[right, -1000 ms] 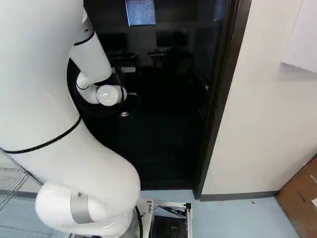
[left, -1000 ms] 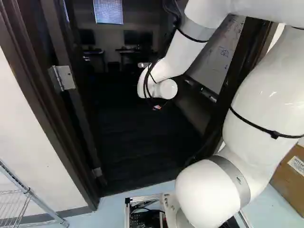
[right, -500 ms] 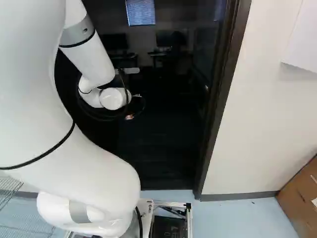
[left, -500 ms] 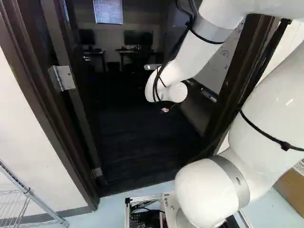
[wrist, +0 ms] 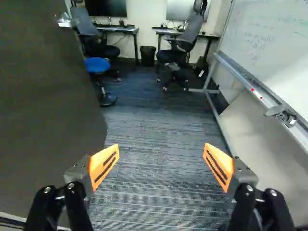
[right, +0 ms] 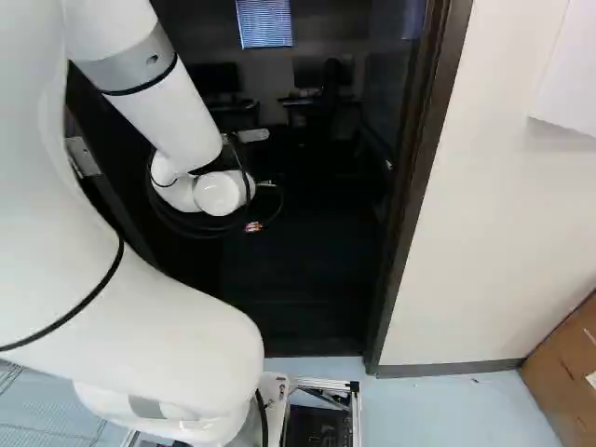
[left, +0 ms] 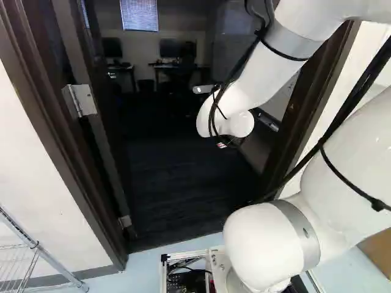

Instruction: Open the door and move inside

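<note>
Plainly, the gripper [wrist: 161,151] is spread wide, with only air held between its orange pads [wrist: 103,164] and the carpet [wrist: 154,127] seen beyond. The door [wrist: 48,101] is swung open into the room, beside one finger, and is hinged at the left of the left base view. Ahead, desks [wrist: 119,29] and office chairs [wrist: 186,36] can be seen, with a whiteboard [wrist: 269,53] placed across from the door.

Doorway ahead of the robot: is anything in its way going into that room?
Nothing visible blocks the way in. The door stands open to one side, and carpet stretches ahead of the open gripper. Farther in are a blue stool near the door's edge and office chairs by the desks.
</note>
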You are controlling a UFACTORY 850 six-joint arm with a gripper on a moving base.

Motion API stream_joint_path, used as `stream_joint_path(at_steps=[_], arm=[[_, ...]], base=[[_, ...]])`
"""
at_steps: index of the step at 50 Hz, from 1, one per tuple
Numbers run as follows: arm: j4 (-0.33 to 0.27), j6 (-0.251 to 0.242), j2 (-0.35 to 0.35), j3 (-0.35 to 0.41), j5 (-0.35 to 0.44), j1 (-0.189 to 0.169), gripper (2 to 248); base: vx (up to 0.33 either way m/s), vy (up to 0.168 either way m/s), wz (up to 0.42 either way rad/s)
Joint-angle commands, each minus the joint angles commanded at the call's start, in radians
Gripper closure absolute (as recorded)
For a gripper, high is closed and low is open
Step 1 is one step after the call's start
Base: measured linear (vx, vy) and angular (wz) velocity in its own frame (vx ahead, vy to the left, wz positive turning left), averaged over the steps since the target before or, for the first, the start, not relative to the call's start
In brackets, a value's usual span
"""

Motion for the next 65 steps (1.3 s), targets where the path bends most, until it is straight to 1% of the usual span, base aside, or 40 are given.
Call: stream_joint_path(at_steps=[8, 18, 41, 53, 65], arm=[[-0.029, 0.0, 0.027, 0.024, 0.0, -0.029, 3], [-0.039, 0.0, 0.055, 0.049, 0.0, -0.06, 3], [-0.023, 0.0, 0.059, 0.075, 0.026, -0.062, 3], [0.0, 0.0, 0.066, 0.113, 0.062, -0.064, 3], [0.032, 0.0, 0.076, 0.166, 0.113, -0.066, 3]], base=[[0.0, 0.0, 0.0], [0.0, 0.0, 0.0], [0.0, 0.0, 0.0], [0.0, 0.0, 0.0], [0.0, 0.0, 0.0]])
